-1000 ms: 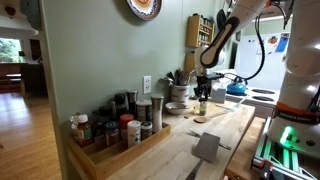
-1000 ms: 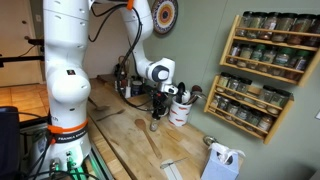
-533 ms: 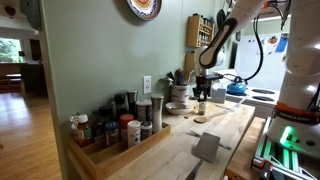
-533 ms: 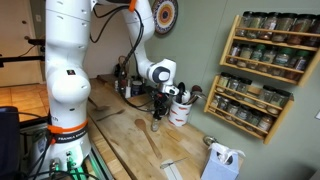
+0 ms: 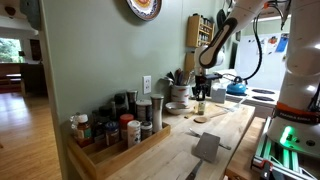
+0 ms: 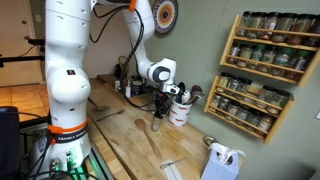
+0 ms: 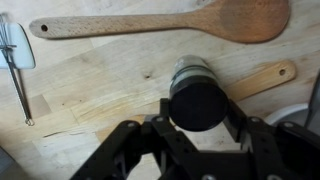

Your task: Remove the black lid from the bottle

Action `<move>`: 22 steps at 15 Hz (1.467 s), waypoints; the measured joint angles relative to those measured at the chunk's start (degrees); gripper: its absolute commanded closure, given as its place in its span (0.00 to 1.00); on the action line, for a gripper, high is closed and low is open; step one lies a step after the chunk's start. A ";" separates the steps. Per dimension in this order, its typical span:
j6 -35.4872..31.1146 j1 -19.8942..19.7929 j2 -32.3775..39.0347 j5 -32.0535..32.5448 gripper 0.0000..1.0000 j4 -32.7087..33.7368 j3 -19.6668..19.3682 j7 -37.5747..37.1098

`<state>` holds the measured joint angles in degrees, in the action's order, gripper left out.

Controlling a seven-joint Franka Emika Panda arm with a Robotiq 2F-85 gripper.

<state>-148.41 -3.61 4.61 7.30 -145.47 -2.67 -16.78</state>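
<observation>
In the wrist view my gripper [image 7: 196,108] is shut on the black lid [image 7: 195,100], one finger on each side of the round cap. The pale bottle [image 7: 192,70] shows just beyond the lid, standing upright on the wooden counter. I cannot tell whether the lid still touches the bottle. In both exterior views the gripper [image 5: 202,93] [image 6: 157,108] points straight down over the small bottle [image 5: 200,107] [image 6: 155,124], and the lid is hidden between the fingers.
A wooden spoon [image 7: 170,22], a wooden spatula handle [image 7: 265,74] and a metal utensil [image 7: 14,55] lie around the bottle. A tray of spice jars [image 5: 112,130], a utensil crock [image 6: 182,108], a wall spice rack [image 6: 262,72] and a metal scraper [image 5: 207,147] are nearby.
</observation>
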 measured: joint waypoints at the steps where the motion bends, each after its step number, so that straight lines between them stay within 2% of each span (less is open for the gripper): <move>1: -0.01 0.00 -0.16 0.09 0.69 0.00 0.00 0.06; 6: 0.01 0.59 -3.12 1.07 0.69 -0.41 0.26 0.97; 9: 0.17 2.25 -7.09 0.41 0.69 -2.53 2.16 4.40; 15: 3.09 8.92 -15.20 -1.12 0.69 -6.26 9.39 8.17; 18: 3.32 12.40 -16.17 -1.92 0.69 -5.54 12.45 9.32; 21: 3.31 15.94 -15.95 -5.30 0.69 -4.52 13.84 13.33; 22: 3.32 16.86 -15.84 -6.62 0.44 -4.28 13.97 14.68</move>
<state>-145.09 13.25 -11.23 0.67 -149.75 11.30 -2.11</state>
